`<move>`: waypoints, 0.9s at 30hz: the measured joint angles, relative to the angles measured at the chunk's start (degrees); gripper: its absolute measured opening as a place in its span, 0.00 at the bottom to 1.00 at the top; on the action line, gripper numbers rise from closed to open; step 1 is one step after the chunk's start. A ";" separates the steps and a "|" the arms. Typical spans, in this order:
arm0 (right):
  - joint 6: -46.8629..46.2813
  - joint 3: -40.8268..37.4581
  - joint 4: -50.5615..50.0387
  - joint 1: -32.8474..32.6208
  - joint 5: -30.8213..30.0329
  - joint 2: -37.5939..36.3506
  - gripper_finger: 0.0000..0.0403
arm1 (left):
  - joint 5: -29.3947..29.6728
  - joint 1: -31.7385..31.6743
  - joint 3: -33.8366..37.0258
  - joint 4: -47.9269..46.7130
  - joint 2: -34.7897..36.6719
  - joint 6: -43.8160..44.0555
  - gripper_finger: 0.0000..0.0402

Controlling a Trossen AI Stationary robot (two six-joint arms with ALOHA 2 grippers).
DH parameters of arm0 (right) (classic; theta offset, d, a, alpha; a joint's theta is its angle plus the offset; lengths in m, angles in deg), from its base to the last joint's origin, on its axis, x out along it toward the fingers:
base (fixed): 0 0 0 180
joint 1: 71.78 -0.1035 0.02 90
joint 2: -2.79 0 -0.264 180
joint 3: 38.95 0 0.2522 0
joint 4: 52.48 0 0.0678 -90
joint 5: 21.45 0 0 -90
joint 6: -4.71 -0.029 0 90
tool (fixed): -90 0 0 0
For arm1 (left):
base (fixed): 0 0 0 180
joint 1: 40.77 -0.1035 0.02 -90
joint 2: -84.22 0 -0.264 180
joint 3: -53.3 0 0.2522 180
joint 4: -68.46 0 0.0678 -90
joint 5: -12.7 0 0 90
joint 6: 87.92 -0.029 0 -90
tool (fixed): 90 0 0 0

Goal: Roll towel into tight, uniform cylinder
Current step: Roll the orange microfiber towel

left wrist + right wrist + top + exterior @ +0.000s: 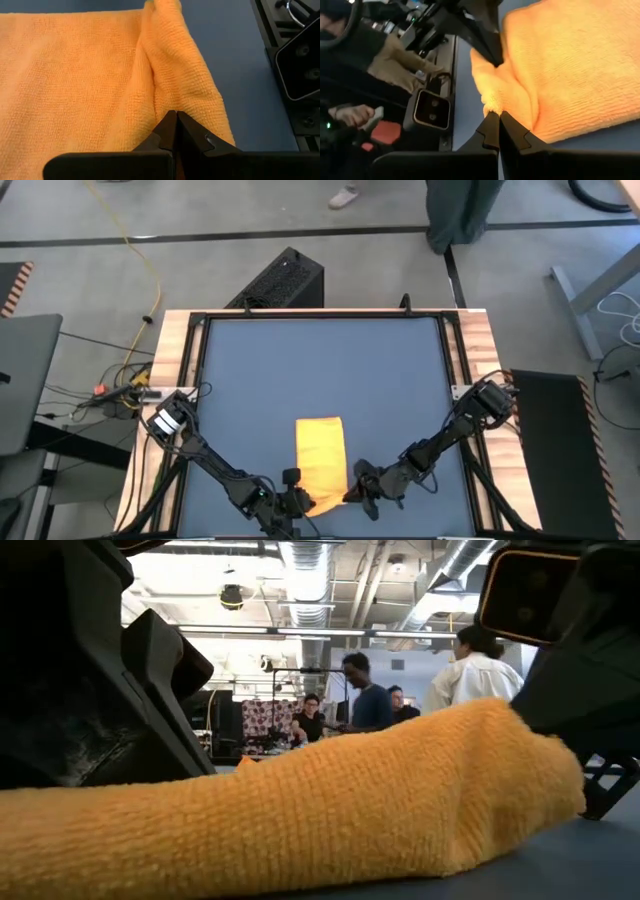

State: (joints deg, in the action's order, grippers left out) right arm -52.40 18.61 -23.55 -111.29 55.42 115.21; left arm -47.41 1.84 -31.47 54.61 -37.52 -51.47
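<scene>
The big flat blue-grey table (320, 370) with light wooden edges fills most of the view from above. Past its far edge sits a black box (285, 278) on the grey floor, and a yellow cable (140, 260) runs across that floor.

The 2 dark arms reach in from the left and right sides and meet at the near edge of the table. Between them lies the bright yellow soft towel (321, 458), a folded strip that runs from near the middle of the table toward the near edge. Its near end is bunched up into a low hump, which looks like a long fuzzy mound in the low view.

The left gripper (298, 503) is at the near left corner of the towel. Its 2 dark fingers are squeezed tight together, with a bit of the towel's edge pinched at the tips.

The right gripper (357, 490) is at the near right corner. Its fingers are pressed together too, and they pinch a small fold of the towel's edge.

Far behind the table, some people (370, 695) stand in the room
</scene>
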 joint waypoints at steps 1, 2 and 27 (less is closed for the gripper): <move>-1.10 0.08 -1.19 0.15 -0.15 0.00 0.04 | 0.01 -0.02 0.01 0.01 0.14 -0.32 0.00; -2.14 0.12 -2.17 0.35 -0.25 0.00 0.04 | 0.01 -0.02 0.01 0.01 0.25 -0.46 0.00; -10.75 0.14 -11.75 0.16 3.40 -0.04 0.04 | 17.21 1.25 0.12 -0.93 9.48 -10.03 0.00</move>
State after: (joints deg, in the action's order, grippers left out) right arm -63.15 18.75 -35.31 -111.13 58.82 115.16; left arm -30.20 3.09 -31.35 53.68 -28.04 -61.50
